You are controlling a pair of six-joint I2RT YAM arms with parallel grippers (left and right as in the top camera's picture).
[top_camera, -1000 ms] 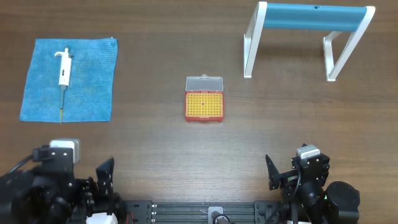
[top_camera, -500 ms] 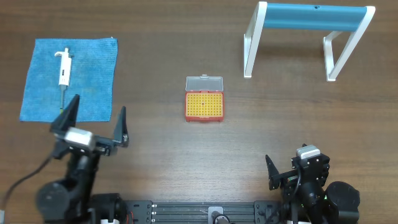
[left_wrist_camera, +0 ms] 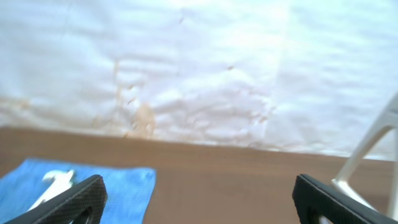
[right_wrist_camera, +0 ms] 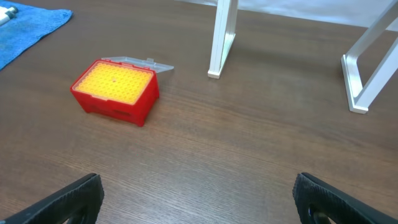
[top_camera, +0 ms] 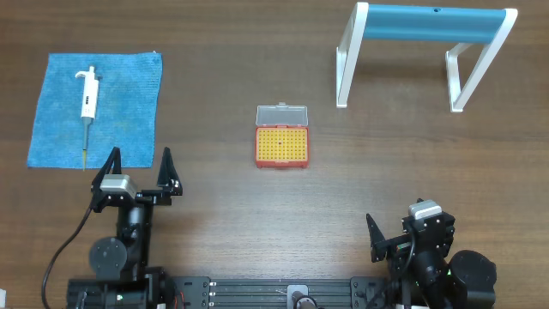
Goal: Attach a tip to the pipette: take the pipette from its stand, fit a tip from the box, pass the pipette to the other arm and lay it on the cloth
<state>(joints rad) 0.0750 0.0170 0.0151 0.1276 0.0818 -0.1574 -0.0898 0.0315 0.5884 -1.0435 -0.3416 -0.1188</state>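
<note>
The white pipette (top_camera: pixel 88 96) with its yellow tip lies on the blue cloth (top_camera: pixel 120 129) at the far left, also seen as the pipette (left_wrist_camera: pixel 57 184) on the cloth (left_wrist_camera: pixel 118 186). Just in front of the cloth's near edge, my left gripper (top_camera: pixel 138 166) is raised and open, holding nothing. The red tip box (top_camera: pixel 281 147) with yellow tips stands mid-table, lid open behind it. My right gripper (top_camera: pixel 386 240) rests low at the near right, open and empty, facing the tip box (right_wrist_camera: pixel 115 91).
The blue-topped white pipette stand (top_camera: pixel 429 51) stands at the far right with nothing hanging on it; its legs (right_wrist_camera: pixel 222 37) rise beyond the box. One stand leg (left_wrist_camera: pixel 373 149) and a white wall show past the table's far edge.
My left arm has come down from a higher pose at the near left edge; its open gripper now sits just short of the cloth. The right arm and the pipette have not moved.
</note>
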